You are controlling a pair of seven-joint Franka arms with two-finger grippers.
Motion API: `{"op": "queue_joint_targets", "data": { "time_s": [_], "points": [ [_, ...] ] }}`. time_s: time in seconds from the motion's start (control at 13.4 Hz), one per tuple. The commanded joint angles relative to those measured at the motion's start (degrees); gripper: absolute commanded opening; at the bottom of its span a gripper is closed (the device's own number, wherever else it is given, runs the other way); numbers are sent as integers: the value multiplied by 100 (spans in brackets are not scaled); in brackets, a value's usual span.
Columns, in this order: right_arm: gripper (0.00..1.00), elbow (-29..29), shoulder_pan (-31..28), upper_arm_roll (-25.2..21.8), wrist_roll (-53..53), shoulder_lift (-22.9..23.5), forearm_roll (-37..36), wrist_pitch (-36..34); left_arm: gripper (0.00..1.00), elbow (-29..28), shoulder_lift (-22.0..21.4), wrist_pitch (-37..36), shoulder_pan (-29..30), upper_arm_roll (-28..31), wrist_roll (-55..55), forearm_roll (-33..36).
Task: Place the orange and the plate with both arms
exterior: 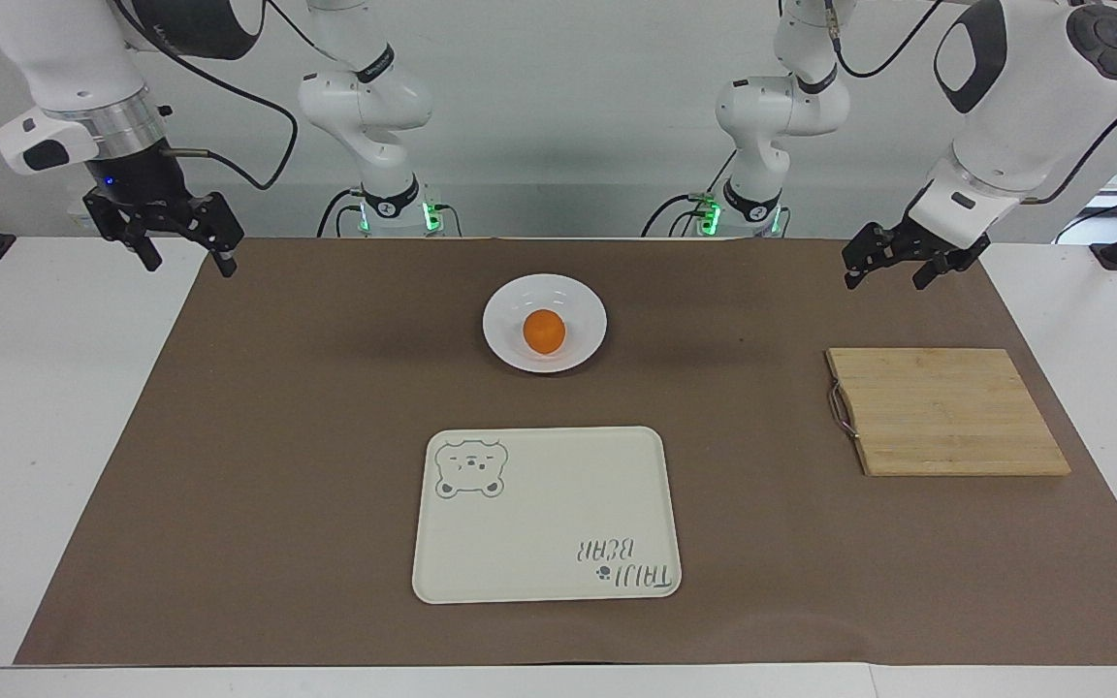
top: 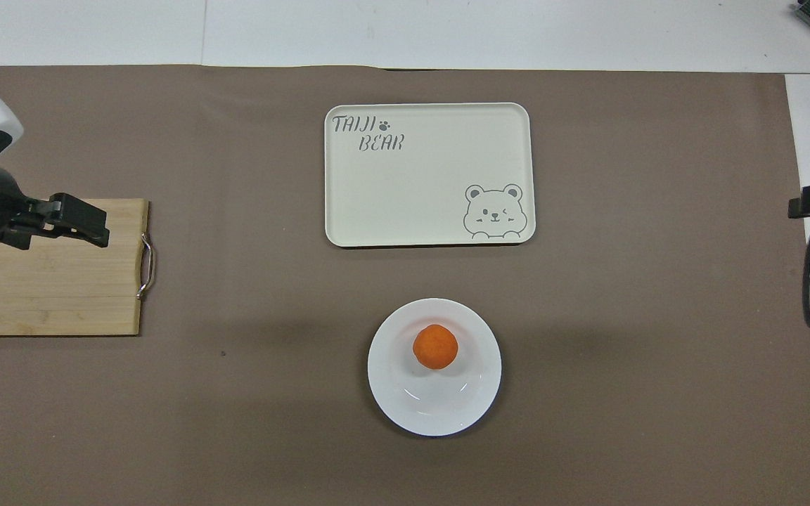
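Orange [exterior: 544,332] sits in the plate [exterior: 505,305], roughly centred, on the brown mat [exterior: 277,436] midway btwn the arms' ends and nearer the robots than the cream bear tray [exterior: 539,543]. Orange is small, round, bright, matte skin, approx a third of the plate's width. Plate is round, glossy white, shallow w/ raised rim; light glints on its inner surface. Left gripper [exterior: 883,267] hangs in the air over the mat's edge by the wooden cutting board [exterior: 946,412], fingers spread, holding nothing. Right gripper [exterior: 185,254] is up over the mat's edge at the right arm's end, fingers apart, also empty. Tray bare; board bare.
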Motion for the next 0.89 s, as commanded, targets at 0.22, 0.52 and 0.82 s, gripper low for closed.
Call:
{"op": "queue_joint_targets", "data": {
  "time_s": [0.22,0.52,0.82],
  "points": [
    [100,-908,-27,56,-265,-63,-55,610,100,-84,-98,-41,58,-41,22,61],
    [100,-1523,-88,56,-756,226,269,1418,100,-84,-98,-41,58,-41,22,61],
    [100,-1795,-89,64,-1354,728,894,1630,100,-84,-98,-41,58,-41,22,61]
  ]
}}
